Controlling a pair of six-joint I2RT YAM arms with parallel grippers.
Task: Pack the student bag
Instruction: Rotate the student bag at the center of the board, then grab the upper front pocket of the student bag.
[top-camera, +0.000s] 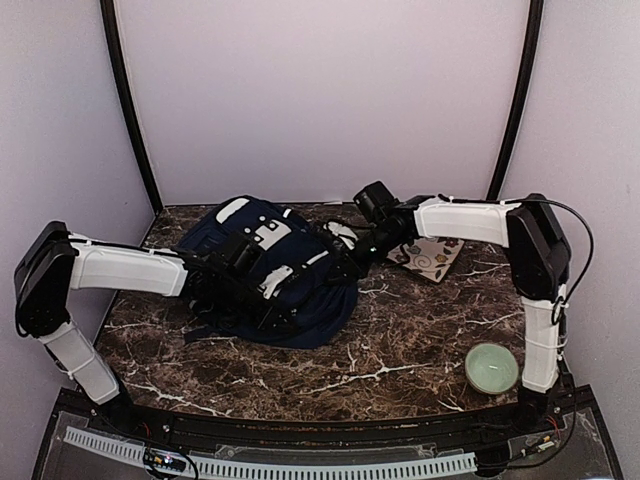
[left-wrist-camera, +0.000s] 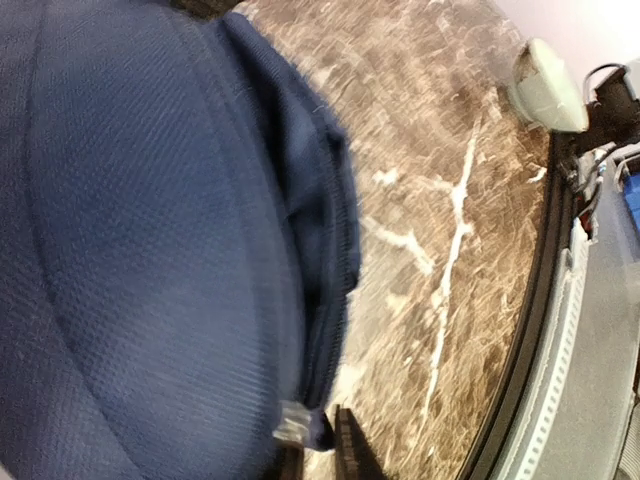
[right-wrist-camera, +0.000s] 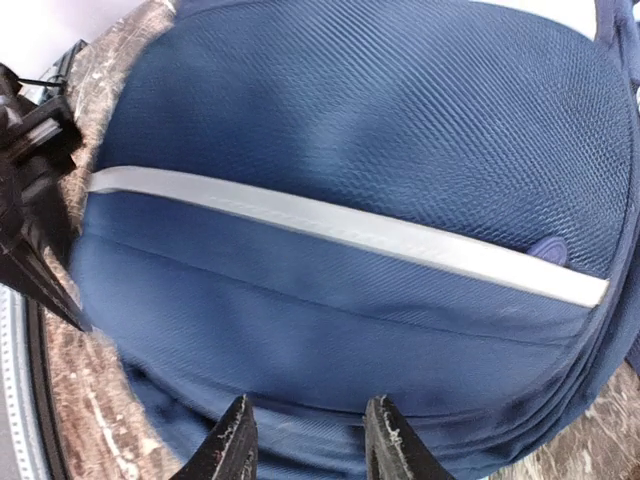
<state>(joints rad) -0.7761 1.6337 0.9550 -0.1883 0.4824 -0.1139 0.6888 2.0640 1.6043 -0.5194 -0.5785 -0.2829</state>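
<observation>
The student bag (top-camera: 262, 268) is a navy-blue backpack with white trim, lying flat at the back left of the marble table. My left gripper (top-camera: 298, 306) reaches over its near side. In the left wrist view the gripper (left-wrist-camera: 318, 452) is shut on a small navy tab with a silver zipper pull (left-wrist-camera: 290, 422) at the bag's zipper edge (left-wrist-camera: 335, 300). My right gripper (top-camera: 352, 262) is at the bag's right side. In the right wrist view it (right-wrist-camera: 310, 440) is open, its fingertips (right-wrist-camera: 236, 438) just over the bag's fabric (right-wrist-camera: 340, 300) below a white trim line (right-wrist-camera: 340, 228).
A pale green bowl (top-camera: 492, 367) stands at the front right and also shows in the left wrist view (left-wrist-camera: 545, 85). A flat patterned card or booklet (top-camera: 432, 256) lies right of the bag under the right arm. Walls enclose the table.
</observation>
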